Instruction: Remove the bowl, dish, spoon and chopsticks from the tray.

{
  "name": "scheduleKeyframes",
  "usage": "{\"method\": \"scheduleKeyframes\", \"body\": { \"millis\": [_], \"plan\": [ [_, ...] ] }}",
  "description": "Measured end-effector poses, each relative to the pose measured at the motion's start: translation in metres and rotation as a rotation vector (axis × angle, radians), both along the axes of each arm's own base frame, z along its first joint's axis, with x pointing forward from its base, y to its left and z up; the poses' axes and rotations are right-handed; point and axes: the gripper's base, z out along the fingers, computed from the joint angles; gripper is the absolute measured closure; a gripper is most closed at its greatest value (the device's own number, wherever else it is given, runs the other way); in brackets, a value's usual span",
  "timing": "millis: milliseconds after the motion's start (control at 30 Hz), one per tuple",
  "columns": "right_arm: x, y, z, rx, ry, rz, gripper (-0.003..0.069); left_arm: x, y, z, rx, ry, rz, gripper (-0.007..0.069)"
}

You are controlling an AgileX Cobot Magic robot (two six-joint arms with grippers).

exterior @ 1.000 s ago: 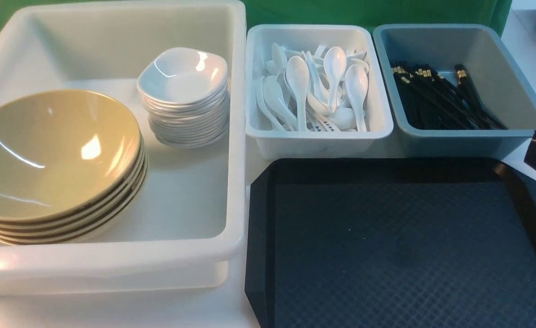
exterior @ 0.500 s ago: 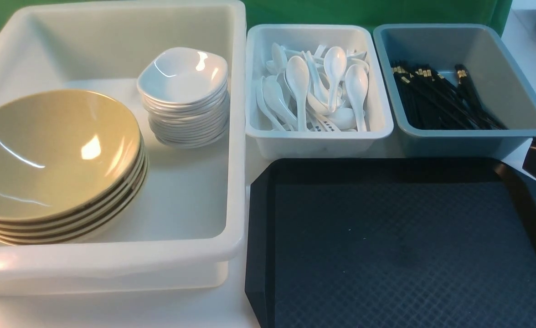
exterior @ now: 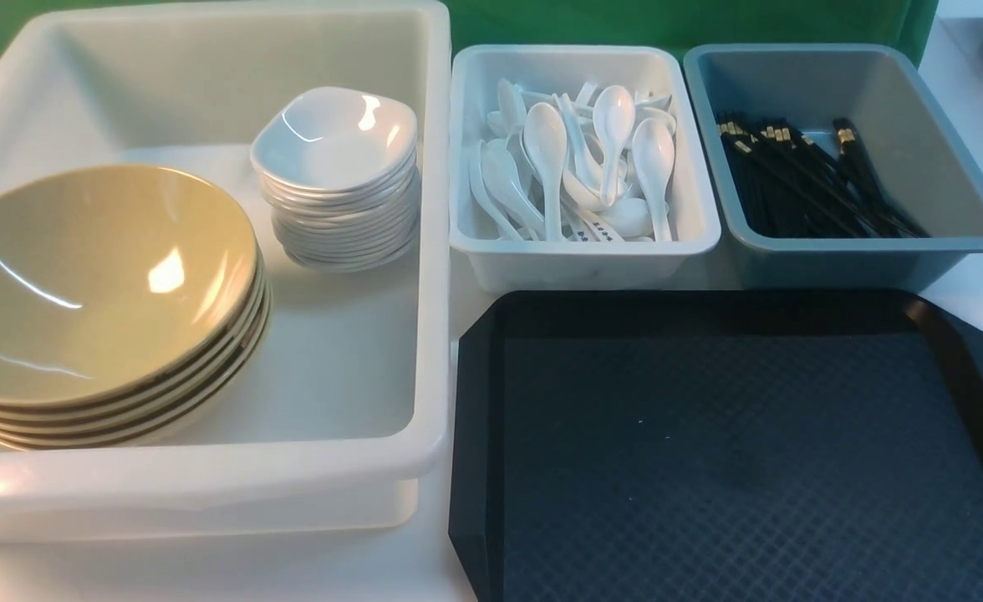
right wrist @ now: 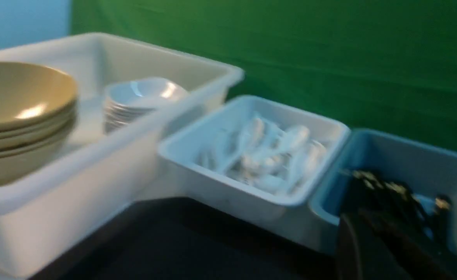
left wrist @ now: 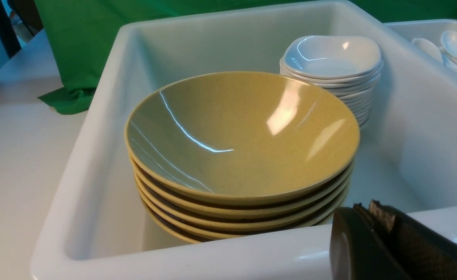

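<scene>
The black tray (exterior: 709, 460) lies at the front right with nothing on it. The tan bowl (exterior: 99, 276) tops a stack of bowls in the white tub (exterior: 207, 481), beside a stack of white dishes (exterior: 337, 138). White spoons (exterior: 546, 142) fill the small white bin. Black chopsticks (exterior: 801, 180) lie in the grey-blue bin. Neither gripper shows in the front view. My left gripper (left wrist: 368, 208) is shut and empty, just outside the tub's near wall by the bowls (left wrist: 240, 132). My right gripper (right wrist: 358, 227) is blurred, looks shut and empty, near the chopstick bin (right wrist: 407, 163).
The small white bin (exterior: 583, 251) and the grey-blue bin (exterior: 918, 150) stand side by side just behind the tray. The tub takes up the left half of the table. A green cloth (left wrist: 81, 58) hangs behind.
My right gripper, seen at the right edge of the front view earlier, has moved out of that view to the right. Nothing else has moved.
</scene>
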Motion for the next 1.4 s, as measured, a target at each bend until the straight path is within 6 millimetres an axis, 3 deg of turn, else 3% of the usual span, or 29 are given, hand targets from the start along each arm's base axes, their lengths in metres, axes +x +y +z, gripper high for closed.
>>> {"method": "scheduleKeyframes", "body": {
  "millis": [200,333,467,1400],
  "plan": [
    [-0.014,-0.025,-0.063,0.048,0.038,-0.292,0.0626,0.0,0.0,0.0,0.0,0.0,0.0,0.0636],
    [-0.021,-0.03,-0.097,0.043,0.07,-0.363,0.0627,0.0,0.0,0.0,0.0,0.0,0.0,0.0636],
    [-0.022,-0.031,-0.119,0.034,0.155,-0.383,0.0627,0.0,0.0,0.0,0.0,0.0,0.0,0.0636],
    [-0.022,-0.031,-0.12,0.035,0.16,-0.384,0.0625,0.0,0.0,0.0,0.0,0.0,0.0,0.0636]
  ]
}}
